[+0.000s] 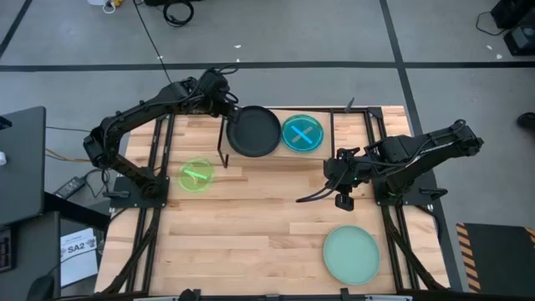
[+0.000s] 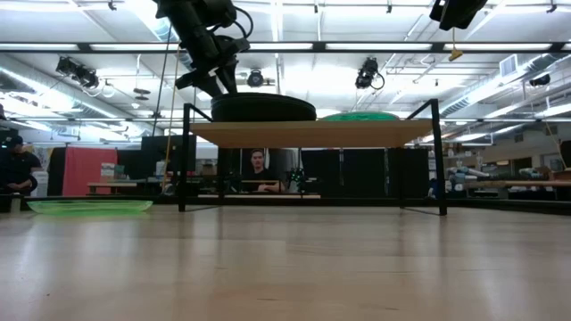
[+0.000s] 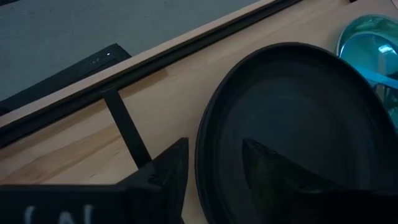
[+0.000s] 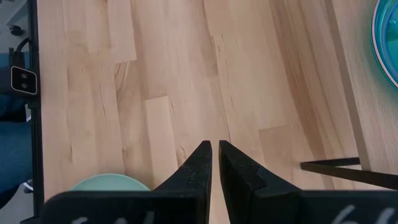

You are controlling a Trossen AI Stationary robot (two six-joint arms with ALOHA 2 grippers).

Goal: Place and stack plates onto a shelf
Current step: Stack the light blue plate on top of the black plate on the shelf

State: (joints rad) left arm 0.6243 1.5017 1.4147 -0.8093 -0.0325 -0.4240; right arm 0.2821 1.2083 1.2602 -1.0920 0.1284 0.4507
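On the shelf, your black plates sit stacked at its left end with the blue plate just beside them. Down on the table, the mint plate lies near the front right and the lime green plate lies left of the shelf. Your left gripper stands spread over the black stack's rim, one finger inside, one outside, gripping nothing as far as the wrist view shows. Your right gripper hangs over bare table between shelf and mint plate, fingers nearly pressed together and empty. Expect the mint plate to be stiff, smooth and slippery, possibly breakable; pinch its raised rim at the near edge and lift level.
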